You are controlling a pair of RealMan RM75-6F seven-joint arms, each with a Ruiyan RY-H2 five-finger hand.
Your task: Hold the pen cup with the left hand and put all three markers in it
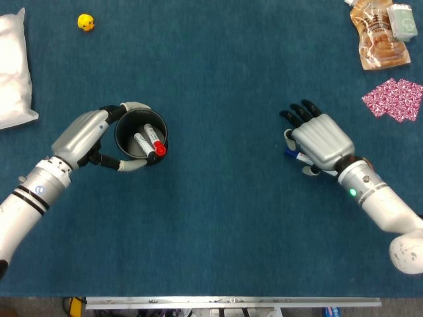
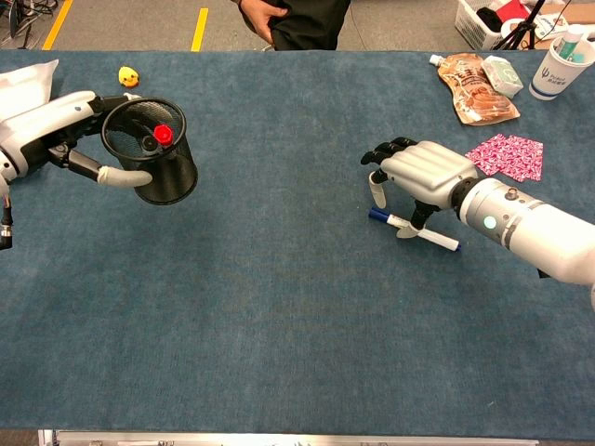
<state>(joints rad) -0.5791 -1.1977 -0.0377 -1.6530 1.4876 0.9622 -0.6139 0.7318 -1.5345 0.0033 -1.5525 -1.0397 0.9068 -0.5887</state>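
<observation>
At frame left the left robot hand (image 2: 65, 125) grips the pen cup (image 2: 151, 150), steadying it with two markers (image 1: 151, 141) inside, while the right robot hand (image 2: 423, 177) hovers empty, fingers spread, over the blue-capped marker (image 2: 415, 229) on the bench (image 2: 279, 307) at right.

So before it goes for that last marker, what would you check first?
1. Black mesh pen cup gripped by the left hand: ok.
2. Two markers inside the cup, including the red-capped one: ok.
3. Blue-capped white marker lying flat on the blue table cloth: ok.
4. Right hand over that marker: ok.
5. Right hand actually gripping it: not ok, its fingers look apart.
6. Whether a fingertip touches the marker: cannot tell.
</observation>
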